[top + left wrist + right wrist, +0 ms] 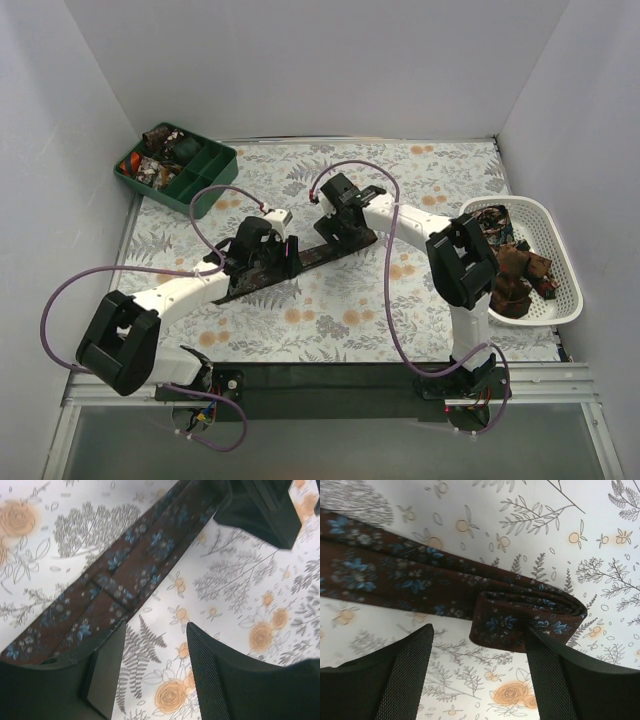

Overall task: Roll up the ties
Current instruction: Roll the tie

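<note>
Partly rolled tie at right claw tips.

Two arms, same build. Left arm and right arm have white tubular links between bulky black joint housings. A thin lilac cable loops loosely along each arm. Bases are black, with small coloured wire ends. Fingers are matte black and flat, the inner pads finely ribbed like mesh. A small silver block sits at the left wrist.
</note>
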Available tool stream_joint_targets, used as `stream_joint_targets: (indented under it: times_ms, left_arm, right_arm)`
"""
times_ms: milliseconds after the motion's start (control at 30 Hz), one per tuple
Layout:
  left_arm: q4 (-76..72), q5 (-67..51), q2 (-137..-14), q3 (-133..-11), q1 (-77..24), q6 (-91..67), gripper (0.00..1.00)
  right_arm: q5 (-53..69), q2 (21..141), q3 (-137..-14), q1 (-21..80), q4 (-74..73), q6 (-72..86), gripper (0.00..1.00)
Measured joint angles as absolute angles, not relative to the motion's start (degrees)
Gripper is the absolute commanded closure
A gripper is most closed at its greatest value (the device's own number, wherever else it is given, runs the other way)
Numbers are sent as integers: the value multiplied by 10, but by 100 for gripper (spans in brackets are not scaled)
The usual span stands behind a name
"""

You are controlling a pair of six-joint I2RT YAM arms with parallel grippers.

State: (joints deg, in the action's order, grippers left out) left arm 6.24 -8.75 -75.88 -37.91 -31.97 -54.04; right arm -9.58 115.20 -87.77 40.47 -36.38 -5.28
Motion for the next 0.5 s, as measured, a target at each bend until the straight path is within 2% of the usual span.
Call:
stream_joint_targets:
  times_ms: [233,500]
  left_arm:
    - [65,-107,-817,-460,-321,-560,50]
    - [59,-130,-975,-633,-364,-578,50]
  right_arm:
    - [-8,1076,-884,357,-365,-34,30]
    - [126,1039,-857,187,-320,-17,28]
